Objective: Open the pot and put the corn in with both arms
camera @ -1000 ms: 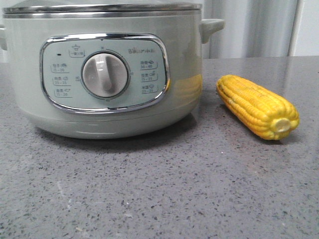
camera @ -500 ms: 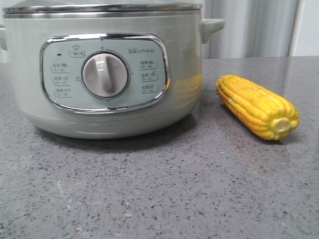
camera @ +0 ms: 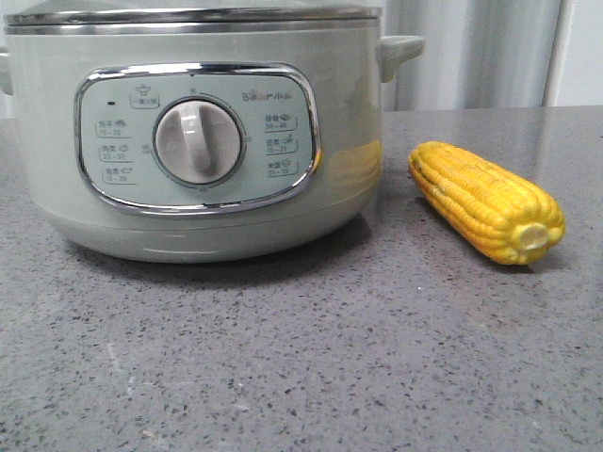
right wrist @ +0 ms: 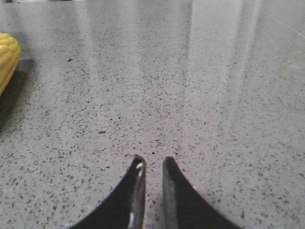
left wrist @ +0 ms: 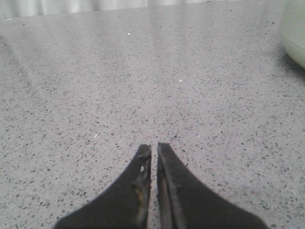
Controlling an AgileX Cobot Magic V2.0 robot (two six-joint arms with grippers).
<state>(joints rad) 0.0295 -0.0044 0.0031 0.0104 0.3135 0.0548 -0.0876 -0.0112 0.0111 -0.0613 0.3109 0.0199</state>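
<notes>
The pale green pot (camera: 198, 141) stands at the left of the front view, with a chrome-framed panel and a cream dial. Its lid (camera: 188, 16) is on. The yellow corn (camera: 485, 200) lies on the grey counter to the pot's right, stub end toward the camera. Neither gripper shows in the front view. My left gripper (left wrist: 154, 148) is shut and empty, low over bare counter, and a sliver of the pot (left wrist: 295, 33) shows at that view's edge. My right gripper (right wrist: 152, 160) is shut and empty over bare counter, and the corn (right wrist: 7, 59) is at that view's edge, well apart from the fingers.
The speckled grey counter (camera: 301, 358) runs under everything. A pale curtain (camera: 480, 52) hangs behind the counter's far edge. The pot's side handle (camera: 400, 49) sticks out toward the corn.
</notes>
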